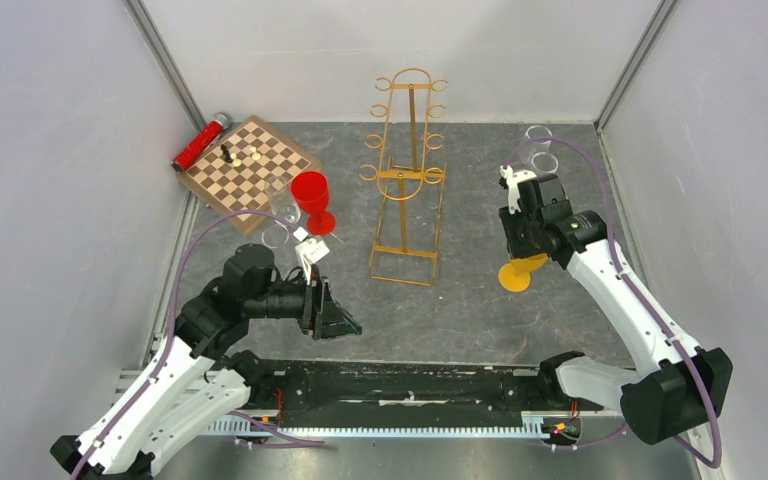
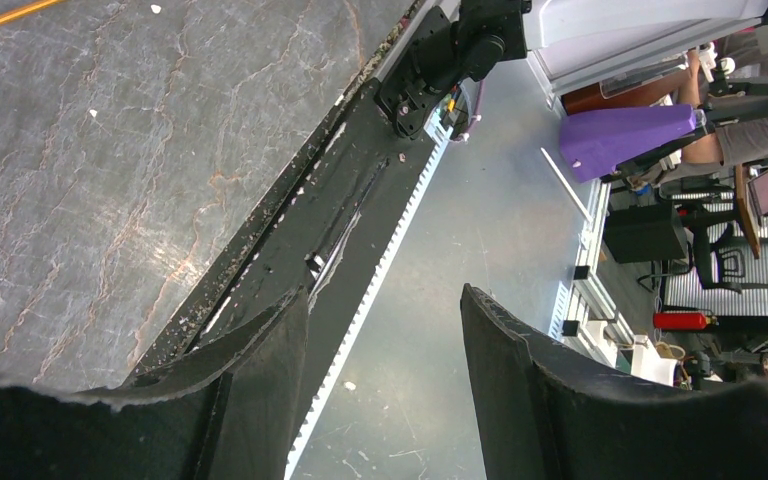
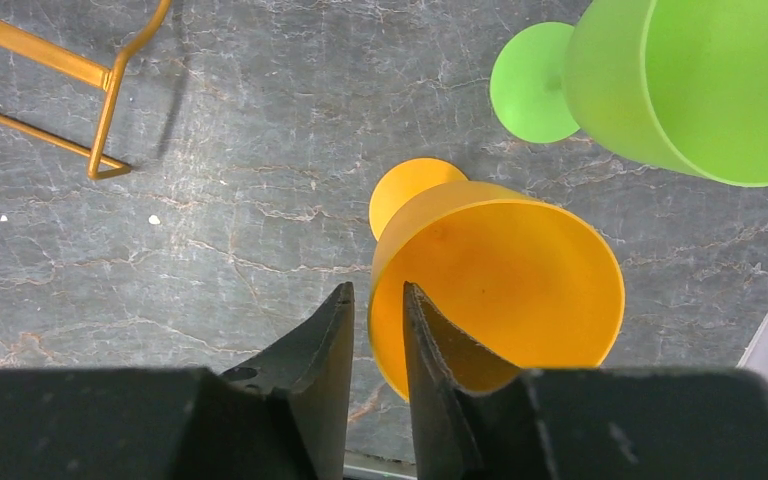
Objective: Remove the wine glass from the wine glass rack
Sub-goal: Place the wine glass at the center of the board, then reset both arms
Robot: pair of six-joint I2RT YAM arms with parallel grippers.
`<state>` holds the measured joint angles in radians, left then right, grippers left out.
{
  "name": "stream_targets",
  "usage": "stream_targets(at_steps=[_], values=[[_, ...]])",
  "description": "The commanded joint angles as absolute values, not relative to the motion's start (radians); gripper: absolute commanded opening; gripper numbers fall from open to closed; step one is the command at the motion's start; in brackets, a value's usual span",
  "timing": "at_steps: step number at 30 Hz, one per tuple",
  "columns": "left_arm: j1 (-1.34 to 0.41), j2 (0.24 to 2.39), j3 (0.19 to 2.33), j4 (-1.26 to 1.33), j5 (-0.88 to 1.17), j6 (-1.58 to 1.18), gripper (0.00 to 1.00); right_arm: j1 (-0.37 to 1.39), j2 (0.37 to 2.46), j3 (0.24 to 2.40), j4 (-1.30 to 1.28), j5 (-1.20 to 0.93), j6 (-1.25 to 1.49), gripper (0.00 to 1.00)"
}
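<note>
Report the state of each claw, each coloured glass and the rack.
left claw: open, empty
right claw: opening around orange glass rim
orange glass: upright, rim between fingers, not gripped
green glass: upright, free
red glass: upright, free
wine glass rack: upright, hooks look empty

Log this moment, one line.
left hand open, empty | right hand opening around orange glass rim | glass apart from rack
</note>
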<state>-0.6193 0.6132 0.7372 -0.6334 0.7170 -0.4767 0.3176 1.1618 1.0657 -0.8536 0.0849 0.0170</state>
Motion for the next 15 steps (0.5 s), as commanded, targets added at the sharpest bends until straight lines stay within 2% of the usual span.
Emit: stream_targets(at_steps=[1, 13, 15], values=[[-0.621, 0.615, 0.736, -0.598, 0.743, -0.437, 0.64, 0.314, 1.155, 1.118, -0.823, 0.106, 0.01, 0.29], [-0.621, 0.629, 0.738, -0.601, 0.741, -0.436, 0.65, 0.314, 1.092, 1.265, -0.837, 0.128, 0.015, 0.51], [-0.621, 0.631, 0.739, -0.603, 0.737, -0.433, 0.65, 0.314, 1.08, 1.276, -0.831, 0.122, 0.012, 0.58]])
